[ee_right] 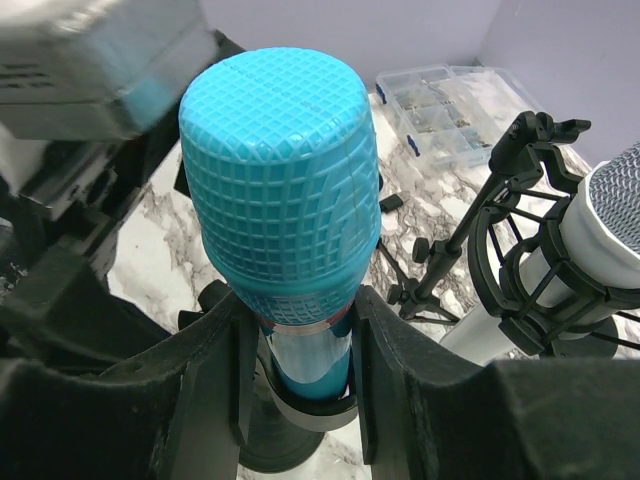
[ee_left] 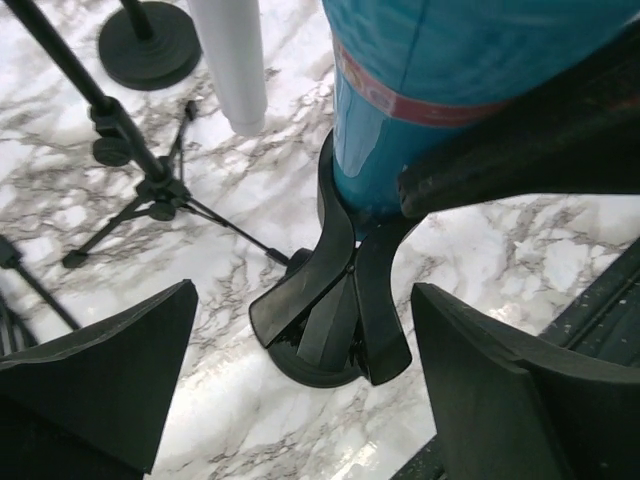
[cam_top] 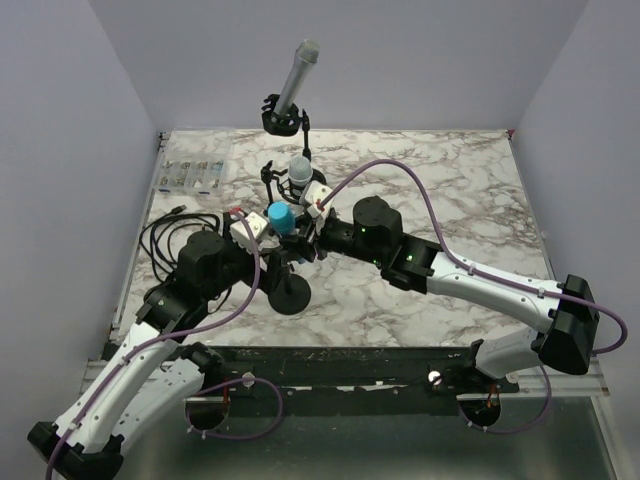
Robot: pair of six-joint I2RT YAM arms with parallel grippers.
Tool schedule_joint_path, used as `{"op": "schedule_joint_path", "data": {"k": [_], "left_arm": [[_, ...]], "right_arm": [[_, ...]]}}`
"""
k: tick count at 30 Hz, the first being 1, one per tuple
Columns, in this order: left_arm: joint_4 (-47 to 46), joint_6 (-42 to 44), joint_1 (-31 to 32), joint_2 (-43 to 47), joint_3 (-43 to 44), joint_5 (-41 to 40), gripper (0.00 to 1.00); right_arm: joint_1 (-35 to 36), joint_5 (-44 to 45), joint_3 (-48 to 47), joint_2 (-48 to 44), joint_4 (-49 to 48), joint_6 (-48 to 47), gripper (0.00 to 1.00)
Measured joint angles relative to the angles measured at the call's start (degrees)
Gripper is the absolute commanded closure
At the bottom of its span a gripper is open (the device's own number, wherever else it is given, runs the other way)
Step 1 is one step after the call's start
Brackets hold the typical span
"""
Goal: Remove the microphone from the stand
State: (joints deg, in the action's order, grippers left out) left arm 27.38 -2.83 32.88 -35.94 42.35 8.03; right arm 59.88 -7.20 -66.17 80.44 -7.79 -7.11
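While right jaws grip the microphone (ee_right: 275,200), left jaws flank stand (ee_left: 335,290).

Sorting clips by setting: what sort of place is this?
Probably a robotics test booth: plain lavender walls box in a marble-patterned tabletop holding a blue mesh-headed microphone and a clear plastic compartment box.

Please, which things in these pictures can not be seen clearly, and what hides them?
- Left wrist view: the head of the blue microphone is cut off by the top edge.
- Right wrist view: the stand clip is mostly hidden by the fingers of the right gripper.
- Top view: the contents of the parts box are too small to tell.
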Motion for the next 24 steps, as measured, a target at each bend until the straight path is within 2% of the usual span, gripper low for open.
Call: {"op": "schedule_joint_path", "data": {"k": [2,4,6,7,8,24], "left_arm": [[-0.3,0.0,-1.2,-1.6,0.3,2.1,0.23],[-0.5,0.0,-1.7,-2.6,0.3,3.9,0.39],[-0.5,0.1,-1.8,-2.8,0.3,5.3,0.70],[-0.5,-0.1,-1.8,-2.7,0.3,6.2,0.90],[-0.6,0.2,-1.8,-2.6,0.3,6.6,1.00],[-0.3,1.1,-2.2,-2.5,0.3,7.2,1.00]], "right_arm": [[0.0,0.0,0.0,0.0,0.0,0.0,0.99],[0.0,0.0,0.0,0.0,0.0,0.1,0.99],[-0.2,0.0,0.0,0.0,-0.1,0.4,0.99],[-0.2,-0.1,0.0,0.0,-0.1,0.6,0.99],[-0.2,-0.1,0.0,0.0,-0.1,1.0,0.99],[-0.2,3.9,2.0,-0.3,-4.0,7.3,0.99]]}}
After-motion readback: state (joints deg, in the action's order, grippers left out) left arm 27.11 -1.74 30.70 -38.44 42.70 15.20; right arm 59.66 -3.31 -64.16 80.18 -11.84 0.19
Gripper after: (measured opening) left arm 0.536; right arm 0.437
